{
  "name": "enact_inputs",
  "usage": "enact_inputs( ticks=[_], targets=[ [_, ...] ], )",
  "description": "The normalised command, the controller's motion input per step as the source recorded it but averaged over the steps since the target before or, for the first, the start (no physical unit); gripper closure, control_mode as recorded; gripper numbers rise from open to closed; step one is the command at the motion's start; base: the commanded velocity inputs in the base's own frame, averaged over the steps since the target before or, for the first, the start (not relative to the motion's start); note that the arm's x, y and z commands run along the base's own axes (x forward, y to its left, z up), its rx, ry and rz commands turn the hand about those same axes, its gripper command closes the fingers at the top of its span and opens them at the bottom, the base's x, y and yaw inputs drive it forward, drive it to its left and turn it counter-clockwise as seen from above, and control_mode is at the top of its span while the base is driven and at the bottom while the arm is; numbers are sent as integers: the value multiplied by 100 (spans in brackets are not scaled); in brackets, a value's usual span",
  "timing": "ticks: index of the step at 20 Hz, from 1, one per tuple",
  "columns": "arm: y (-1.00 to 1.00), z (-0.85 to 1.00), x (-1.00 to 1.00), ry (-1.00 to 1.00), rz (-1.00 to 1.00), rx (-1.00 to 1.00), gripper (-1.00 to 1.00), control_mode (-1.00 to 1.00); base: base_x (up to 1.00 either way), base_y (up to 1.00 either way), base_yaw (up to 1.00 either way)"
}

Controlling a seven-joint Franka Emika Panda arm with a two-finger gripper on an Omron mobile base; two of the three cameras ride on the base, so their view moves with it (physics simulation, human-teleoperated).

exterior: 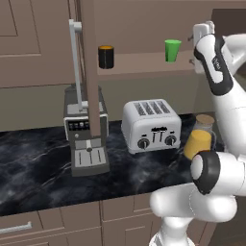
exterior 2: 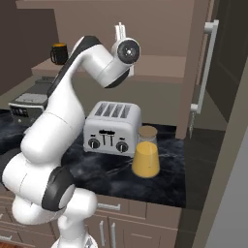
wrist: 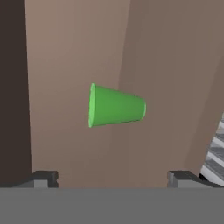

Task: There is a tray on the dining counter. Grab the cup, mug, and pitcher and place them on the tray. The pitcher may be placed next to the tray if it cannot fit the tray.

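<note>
Tool [wrist: 112, 178] was spread wide, holding nothing, aimed at the green cup [wrist: 116, 106] standing on the upper shelf [exterior: 144, 61]; a careless approach could tip the light cup over.

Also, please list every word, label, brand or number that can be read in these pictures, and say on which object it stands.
No text can be read.
Coffee machine: small light marks on its dark panel, too small to read.
Toaster: knobs and levers, no legible marking.
Cup, mug, pitcher: plain.
</note>
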Motion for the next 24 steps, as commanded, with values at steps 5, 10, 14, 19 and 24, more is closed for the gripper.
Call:
enact_inputs(
  ticks=[5,10,14,19,24],
  targets=[
    [-7,0,47,0,2,0,-100,-100,0,0,0],
    [-1,0,48,0,1,0,-100,-100,0,0,0],
    [0,0,47,0,1,0,-100,-100,0,0,0],
    [-1,0,38,0,1,0,-100,-100,0,0,0],
    [-1,0,31,0,2,0,-100,-100,0,0,0]
  ],
)
